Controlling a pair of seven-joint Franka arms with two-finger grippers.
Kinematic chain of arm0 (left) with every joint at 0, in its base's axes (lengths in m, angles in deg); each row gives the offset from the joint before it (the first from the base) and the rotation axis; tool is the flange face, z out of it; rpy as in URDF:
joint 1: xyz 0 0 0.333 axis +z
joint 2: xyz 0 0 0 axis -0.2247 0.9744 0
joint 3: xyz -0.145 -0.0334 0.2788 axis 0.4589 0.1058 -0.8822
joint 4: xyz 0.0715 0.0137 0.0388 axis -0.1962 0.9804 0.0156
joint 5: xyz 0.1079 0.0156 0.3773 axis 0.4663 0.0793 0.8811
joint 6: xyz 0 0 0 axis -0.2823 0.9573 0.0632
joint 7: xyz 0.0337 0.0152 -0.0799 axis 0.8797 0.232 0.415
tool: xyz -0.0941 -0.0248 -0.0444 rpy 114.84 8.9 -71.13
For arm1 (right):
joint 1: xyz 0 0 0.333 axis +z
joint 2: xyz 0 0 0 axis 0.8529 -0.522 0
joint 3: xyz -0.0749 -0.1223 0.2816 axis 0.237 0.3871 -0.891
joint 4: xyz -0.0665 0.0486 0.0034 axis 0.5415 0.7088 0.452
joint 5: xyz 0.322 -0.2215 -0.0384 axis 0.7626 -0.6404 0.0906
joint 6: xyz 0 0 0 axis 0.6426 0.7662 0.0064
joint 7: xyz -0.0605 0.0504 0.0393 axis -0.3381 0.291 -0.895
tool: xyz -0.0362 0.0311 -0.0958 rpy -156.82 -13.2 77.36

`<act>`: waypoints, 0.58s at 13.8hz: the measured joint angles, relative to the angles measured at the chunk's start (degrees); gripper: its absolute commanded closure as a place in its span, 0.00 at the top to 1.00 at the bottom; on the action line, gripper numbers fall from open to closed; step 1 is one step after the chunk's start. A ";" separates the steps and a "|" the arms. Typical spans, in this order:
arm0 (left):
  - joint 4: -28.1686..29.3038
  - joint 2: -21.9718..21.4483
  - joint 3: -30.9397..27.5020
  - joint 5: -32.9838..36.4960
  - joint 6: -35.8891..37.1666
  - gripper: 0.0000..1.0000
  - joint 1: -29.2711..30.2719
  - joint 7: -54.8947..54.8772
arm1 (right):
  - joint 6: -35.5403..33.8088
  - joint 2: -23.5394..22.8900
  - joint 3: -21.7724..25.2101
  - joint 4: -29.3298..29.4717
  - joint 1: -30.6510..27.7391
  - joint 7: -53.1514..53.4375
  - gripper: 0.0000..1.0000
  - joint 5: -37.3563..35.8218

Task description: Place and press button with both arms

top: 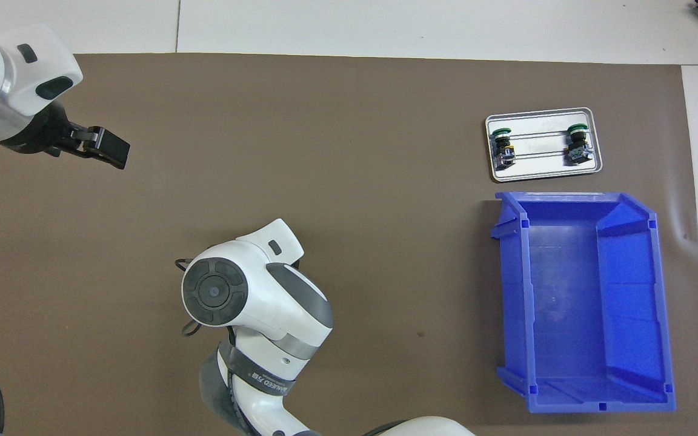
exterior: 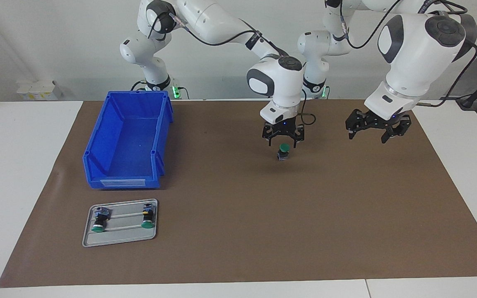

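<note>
The button [exterior: 283,152] stands upright on the brown mat [exterior: 263,215] near the middle of the table, green cap up. My right gripper [exterior: 283,140] hangs straight down over it, open, with its fingertips on either side just above the cap. In the overhead view the right arm's wrist [top: 246,297] hides the button. My left gripper [exterior: 373,131] [top: 106,148] hovers open and holds nothing, over the mat toward the left arm's end.
A blue bin [exterior: 128,140] [top: 585,303] sits toward the right arm's end. Farther from the robots than the bin lies a grey tray [exterior: 126,235] [top: 543,172] with two other green-capped buttons [exterior: 99,219] [exterior: 148,217] lying on it.
</note>
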 measured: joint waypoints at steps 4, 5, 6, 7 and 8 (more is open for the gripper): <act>3.16 -0.95 -0.60 0.40 -1.34 1.00 0.22 0.05 | 1.02 -1.35 0.00 0.66 0.32 0.00 1.00 -0.04; 3.73 -1.29 -0.64 0.41 -1.63 1.00 0.22 0.07 | 0.98 -1.35 0.00 0.63 0.33 0.00 0.99 -0.04; 4.63 -1.73 -0.72 0.41 -2.29 1.00 0.23 0.09 | 0.93 -1.38 0.00 0.40 0.39 -0.01 0.93 -0.05; 5.68 -2.19 -0.82 0.42 -2.99 1.00 0.25 0.12 | 0.93 -1.43 0.00 -0.10 0.47 -0.01 0.88 -0.05; 6.79 -2.68 -0.88 0.42 -3.49 1.00 0.30 0.15 | 0.93 -1.48 0.00 -0.65 0.59 -0.02 0.80 -0.05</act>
